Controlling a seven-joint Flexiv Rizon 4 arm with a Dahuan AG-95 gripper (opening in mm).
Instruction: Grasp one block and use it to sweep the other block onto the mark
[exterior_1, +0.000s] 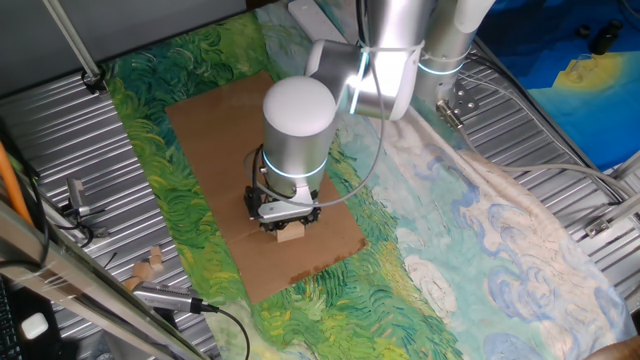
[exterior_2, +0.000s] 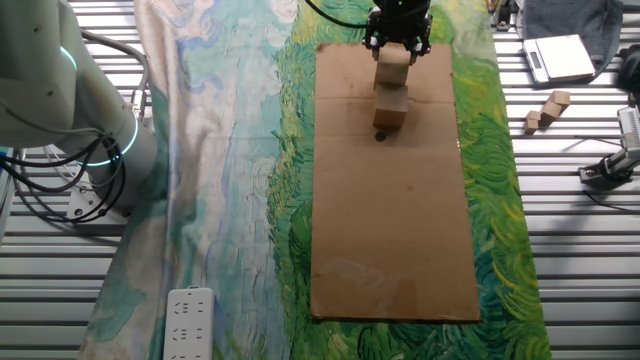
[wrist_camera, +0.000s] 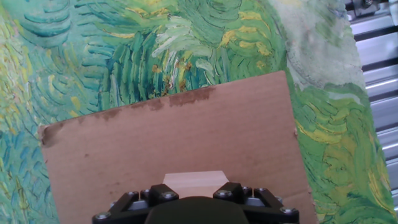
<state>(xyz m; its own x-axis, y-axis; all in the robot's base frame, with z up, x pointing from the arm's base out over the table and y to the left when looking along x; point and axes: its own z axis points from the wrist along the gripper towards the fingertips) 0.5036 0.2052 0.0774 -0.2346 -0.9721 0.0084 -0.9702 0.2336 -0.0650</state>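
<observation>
My gripper (exterior_2: 396, 50) is shut on a pale wooden cube (exterior_2: 393, 66) at the far end of the brown cardboard sheet (exterior_2: 395, 230). The second pale cube (exterior_2: 390, 106) sits just in front of the held one, touching it or nearly so. The mark (exterior_2: 380, 136), a tiny black dot, lies right at the second cube's near edge. In the hand view the held cube (wrist_camera: 194, 183) shows between the fingers (wrist_camera: 233, 191). In one fixed view the gripper (exterior_1: 288, 222) holds the cube (exterior_1: 291, 233) low on the cardboard; the second cube and the mark are hidden behind the arm.
The cardboard lies on a painted green and blue cloth (exterior_2: 230, 150). Spare wooden pieces (exterior_2: 547, 109) and a white scale (exterior_2: 560, 57) sit on the metal table to the right. A power strip (exterior_2: 190, 320) lies at the front left. The cardboard's edge (wrist_camera: 186, 98) is close ahead of the fingers.
</observation>
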